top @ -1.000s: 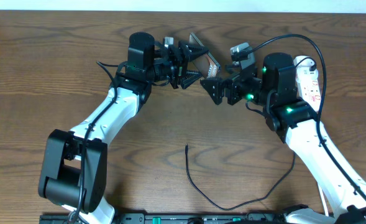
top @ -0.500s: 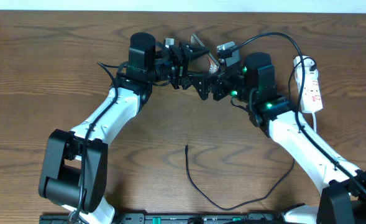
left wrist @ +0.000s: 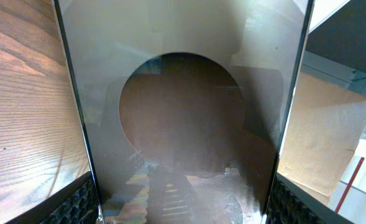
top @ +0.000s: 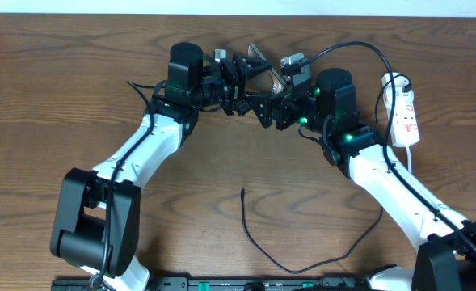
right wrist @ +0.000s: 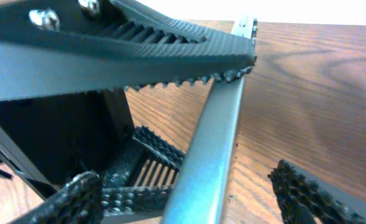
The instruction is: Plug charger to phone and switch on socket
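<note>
The phone (top: 262,65) is held tilted above the table at the back centre. My left gripper (top: 246,85) is shut on it; in the left wrist view the phone's glossy face (left wrist: 183,112) fills the space between the fingers (left wrist: 183,208). My right gripper (top: 268,109) is open and straddles the phone's metal edge (right wrist: 217,130), with a gap at its fingers (right wrist: 198,193). The charger, a thin black cable (top: 258,242), lies loose at the front centre with its tip (top: 243,191) free. The socket (top: 405,113) is a white strip at the right.
The socket's white cord (top: 395,79) runs from its near end. A black cable (top: 359,48) runs over the right arm. A toothed finger of the left gripper (right wrist: 139,43) crosses the top of the right wrist view. The table's back edge lies just beyond the phone.
The right arm swung left from beside the socket, bringing its gripper around the phone's edge and uncovering the socket. It has barely moved in the last half second. The left arm held still.
</note>
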`<state>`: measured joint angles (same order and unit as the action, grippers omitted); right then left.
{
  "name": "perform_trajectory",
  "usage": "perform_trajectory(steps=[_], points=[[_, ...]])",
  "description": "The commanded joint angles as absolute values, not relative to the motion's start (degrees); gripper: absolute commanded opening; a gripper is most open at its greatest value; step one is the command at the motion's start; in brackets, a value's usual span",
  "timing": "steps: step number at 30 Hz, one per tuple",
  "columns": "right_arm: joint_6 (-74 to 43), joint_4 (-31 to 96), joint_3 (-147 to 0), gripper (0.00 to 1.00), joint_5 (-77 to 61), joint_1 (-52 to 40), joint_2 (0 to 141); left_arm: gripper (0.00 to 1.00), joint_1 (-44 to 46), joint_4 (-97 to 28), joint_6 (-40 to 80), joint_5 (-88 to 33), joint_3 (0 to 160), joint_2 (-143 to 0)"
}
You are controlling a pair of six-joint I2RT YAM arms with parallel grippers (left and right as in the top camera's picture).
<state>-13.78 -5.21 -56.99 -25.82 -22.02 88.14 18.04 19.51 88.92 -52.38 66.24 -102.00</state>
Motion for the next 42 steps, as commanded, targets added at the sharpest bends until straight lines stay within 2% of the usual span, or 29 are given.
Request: perform_trajectory(steps=[1,5,9,12,14,18,20,21,22,25,29,30,31,33,34,38,42], points=[[-14.20,-5.21,-58.06,0.76,-25.61,-22.46,88.42,0.07,18.09,20.25,88.73,-53.25,67.61,-99.96],[-14.20,-5.17,-58.06,0.66,-25.61,-22.46,88.42,0.07,18.09,20.25,88.55,-53.25,67.61,-99.96],[-14.37,-5.17,-58.06,0.48,-25.61,-22.46,88.42,0.07,18.09,20.25,88.55,-53.28,67.61,-99.96],[-14.37,-5.17,-58.06,0.41,-25.61,-22.46,88.42,0.07,18.09,20.23,88.53,-53.28,67.61,-99.96],[-14.37,-5.15,-58.06,0.31,-25.61,-22.46,88.42,0.07,18.09,20.25,88.53,-53.28,67.61,-99.96],[-14.37,-5.15,-58.06,0.29,-25.61,-22.46,88.42,0.07,18.09,20.23,88.29,-53.28,67.61,-99.96],[-14.37,-5.15,-58.06,0.24,-25.61,-22.46,88.42,0.07,18.09,20.23,88.27,-53.28,67.61,-99.96],[-14.37,-5.15,-58.06,0.21,-25.61,-22.46,88.42,0.07,18.09,20.21,88.12,-53.28,67.61,-99.96],[-14.39,-5.15,-58.06,0.13,-25.61,-22.46,88.42,0.07,18.09,20.21,88.12,-53.28,67.61,-99.96],[-14.81,-5.10,-58.06,0.02,-25.58,-22.44,88.42,0.07,18.09,20.16,88.12,-53.28,67.61,-99.96],[-15.25,-5.41,-58.06,0.01,-25.61,-22.46,88.42,0.07,18.09,18.17,88.12,-53.23,67.61,-99.96],[-15.25,-5.41,-58.06,0.01,-25.61,-22.46,88.42,0.17,18.09,17.61,88.09,-53.23,67.61,-99.96],[-15.31,-5.41,-58.06,0.01,-25.61,-22.44,88.42,0.36,18.09,17.19,87.72,-53.21,67.61,-99.96],[-15.51,-5.39,-58.06,0.01,-25.58,-22.37,88.42,0.88,18.06,17.21,85.34,-53.25,67.61,-99.96],[-15.51,-5.39,-58.06,0.01,-25.58,-22.33,88.42,0.93,18.06,17.21,84.23,-53.25,67.61,-99.96],[-16.64,-5.39,-58.06,0.01,-24.27,-21.26,88.42,0.94,17.93,17.26,81.41,-54.15,67.61,-99.96],[-23.03,-6.61,-58.06,0.01,-21.67,-19.11,88.42,0.94,16.93,17.32,81.43,-56.75,67.61,-99.96]])
